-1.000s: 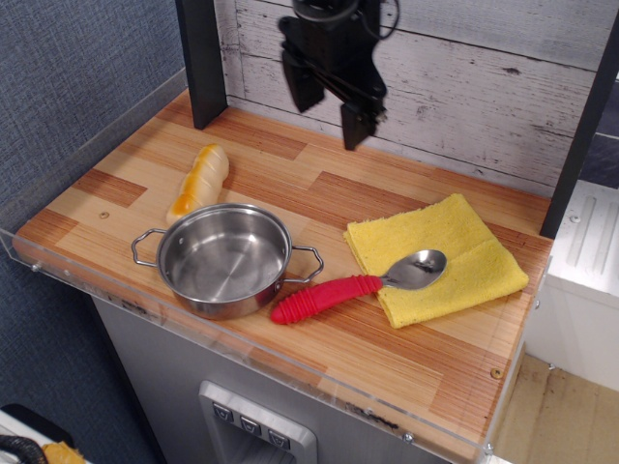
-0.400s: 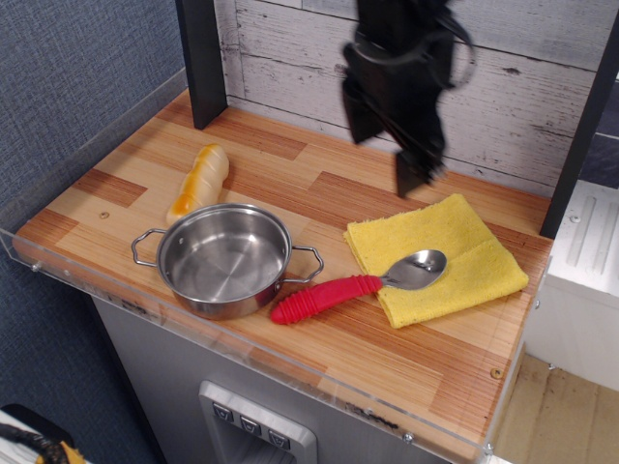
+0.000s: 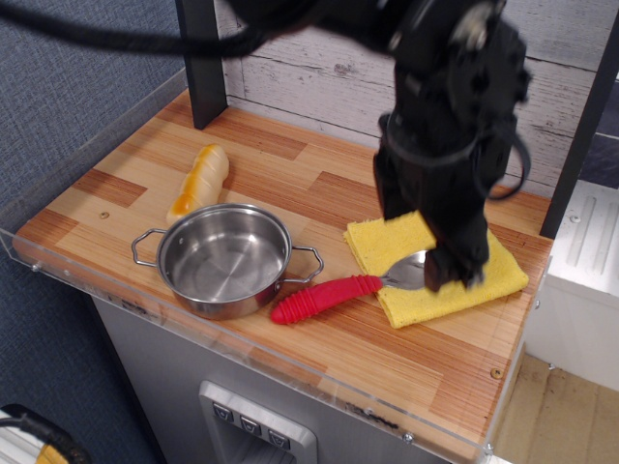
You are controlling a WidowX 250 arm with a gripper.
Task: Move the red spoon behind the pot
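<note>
So far nothing moved: red ribbed-handled spoon with silver bowl (image 3: 340,291) lay just right of shallow round steel pot (image 3: 225,259), bowl on yellow cloth (image 3: 484,271). Black gripper (image 3: 440,261) hung over spoon bowl; jaw state not discernible. Grasp and transfer behind pot remained.

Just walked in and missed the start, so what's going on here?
A robot arm has its gripper down over the yellow cloth, right at the bowl end of the red spoon. The spoon lies flat, its bowl on the cloth and its handle on the counter beside the pot. The gripper's bulk hides its jaws, so a grasp can't be confirmed. The pot is empty, and a bread roll lies behind it.
</note>
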